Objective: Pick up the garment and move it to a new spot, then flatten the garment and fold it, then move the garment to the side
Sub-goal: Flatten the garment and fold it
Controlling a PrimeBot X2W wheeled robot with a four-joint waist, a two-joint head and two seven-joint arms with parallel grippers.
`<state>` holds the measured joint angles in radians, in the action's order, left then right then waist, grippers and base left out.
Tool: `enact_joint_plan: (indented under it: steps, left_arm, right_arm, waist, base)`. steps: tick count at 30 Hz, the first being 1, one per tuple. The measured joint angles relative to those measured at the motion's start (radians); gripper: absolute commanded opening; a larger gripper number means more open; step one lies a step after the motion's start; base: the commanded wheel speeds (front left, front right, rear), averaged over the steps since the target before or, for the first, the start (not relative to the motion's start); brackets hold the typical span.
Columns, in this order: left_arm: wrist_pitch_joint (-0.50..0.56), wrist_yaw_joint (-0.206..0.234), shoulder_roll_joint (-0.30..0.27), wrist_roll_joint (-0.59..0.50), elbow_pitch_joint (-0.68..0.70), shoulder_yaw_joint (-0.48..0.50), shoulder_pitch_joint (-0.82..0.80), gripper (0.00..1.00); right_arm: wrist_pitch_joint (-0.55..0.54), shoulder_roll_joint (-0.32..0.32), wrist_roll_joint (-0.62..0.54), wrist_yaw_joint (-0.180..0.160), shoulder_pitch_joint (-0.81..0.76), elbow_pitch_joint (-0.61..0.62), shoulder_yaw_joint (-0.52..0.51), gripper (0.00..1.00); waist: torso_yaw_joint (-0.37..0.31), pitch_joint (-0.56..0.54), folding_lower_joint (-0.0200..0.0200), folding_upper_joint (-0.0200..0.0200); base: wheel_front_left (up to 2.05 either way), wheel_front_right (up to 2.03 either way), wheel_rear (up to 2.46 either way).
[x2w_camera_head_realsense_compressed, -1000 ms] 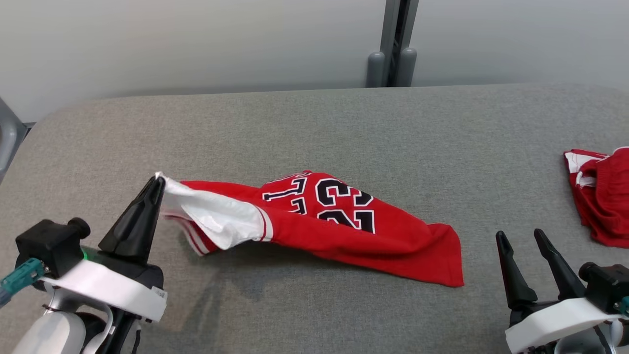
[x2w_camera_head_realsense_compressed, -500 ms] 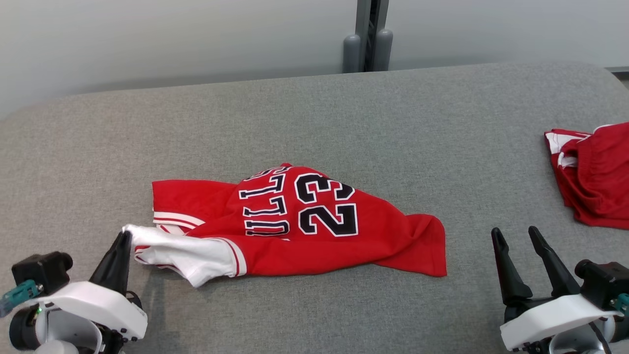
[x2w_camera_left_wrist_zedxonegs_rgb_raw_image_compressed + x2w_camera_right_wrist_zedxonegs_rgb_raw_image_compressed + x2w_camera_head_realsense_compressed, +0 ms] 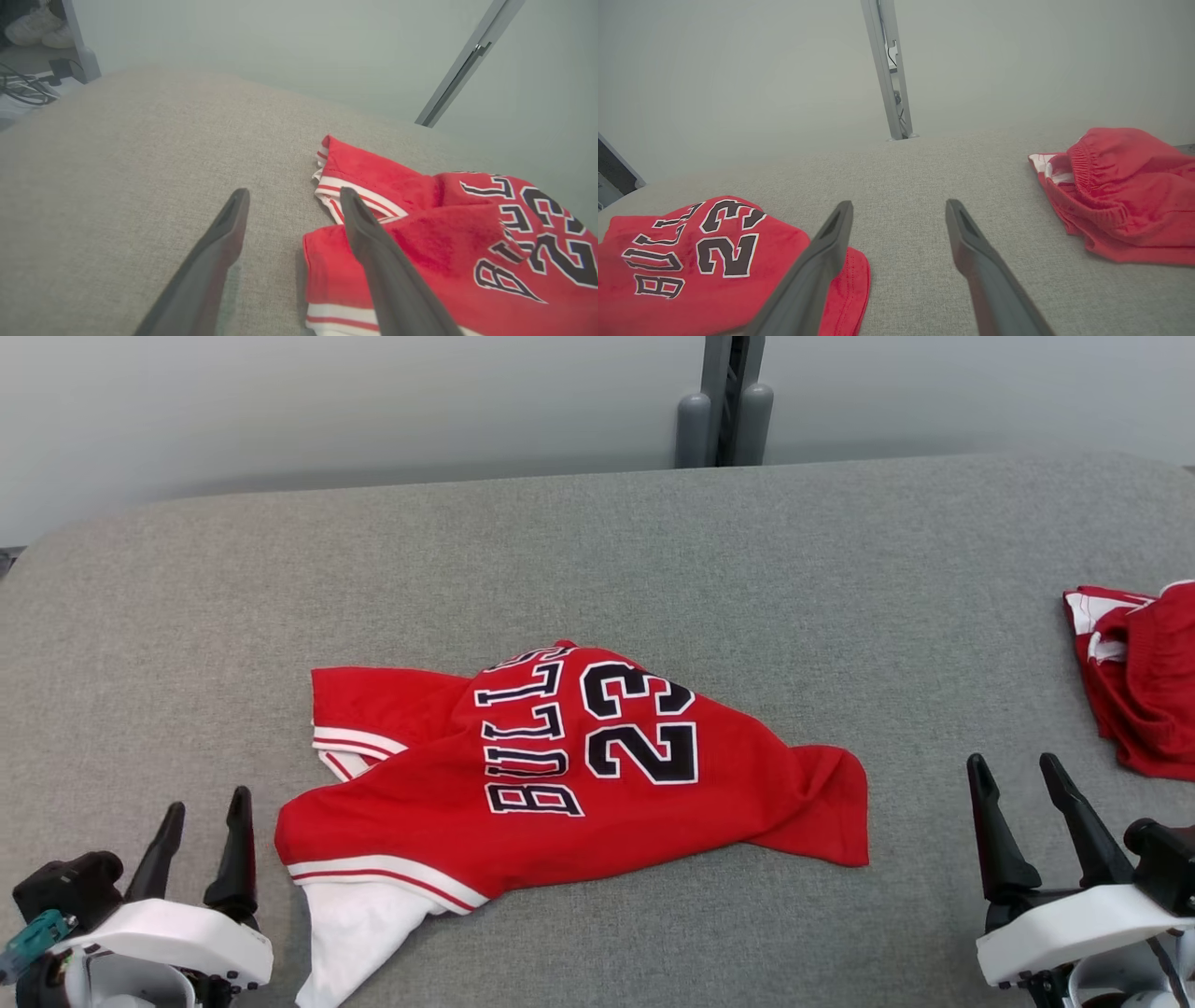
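Observation:
The garment [image 3: 560, 775] is a red jersey with black "BULLS 23" lettering and white-striped trim, lying crumpled on the grey table, a white sleeve end trailing toward the near edge. My left gripper [image 3: 203, 806] stands open at the lower left, just left of the jersey's near corner, with nothing between its fingers. The left wrist view shows the jersey [image 3: 434, 242] lying beside and behind the right finger, and bare cloth between the open left gripper [image 3: 294, 197] fingers. My right gripper [image 3: 1018, 772] is open at the lower right, clear of the jersey [image 3: 691, 261] hem.
A second red garment [image 3: 1144, 691] with white trim lies bunched at the table's right edge, also in the right wrist view as red shorts [image 3: 1120, 196]. A grey post [image 3: 724, 401] rises behind the table's far edge. The grey table [image 3: 597, 560] is bare behind the jersey.
My left gripper pulled the white sleeve toward the near left, then opened and let it go. The jersey now lies on the table. The head camera shifted between frames.

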<state>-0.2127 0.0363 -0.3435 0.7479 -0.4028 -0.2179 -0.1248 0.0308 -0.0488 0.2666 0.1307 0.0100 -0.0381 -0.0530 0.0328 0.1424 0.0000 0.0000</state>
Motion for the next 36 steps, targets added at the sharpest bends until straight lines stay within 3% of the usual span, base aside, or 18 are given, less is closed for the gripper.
enact_joint_plan:
  steps: [11,21,36]
  left_arm:
    - [-0.046,0.094,-0.031,-0.172,0.239,0.045,0.072,1.00]
    - [-0.012,0.177,-0.045,-0.255,0.444,-0.007,0.229,1.00]
    - [0.036,0.191,-0.056,-0.264,0.485,-0.036,0.240,1.00]
  right_arm:
    - [0.001,-0.002,-0.054,0.000,-0.001,0.035,-0.008,1.00]
    - [-0.019,-0.020,-0.058,0.000,-0.050,0.053,0.013,1.00]
    - [-0.035,-0.020,-0.055,0.000,-0.060,0.050,0.007,1.00]
  waist:
    - [0.021,-0.082,-0.0001,0.0000]
    - [0.019,-0.164,-0.0001,0.0000]
    - [0.046,-0.159,0.0000,0.0000]
  base:
    - [0.00,0.00,0.00]
    - [0.00,0.00,0.00]
    - [0.00,0.00,0.00]
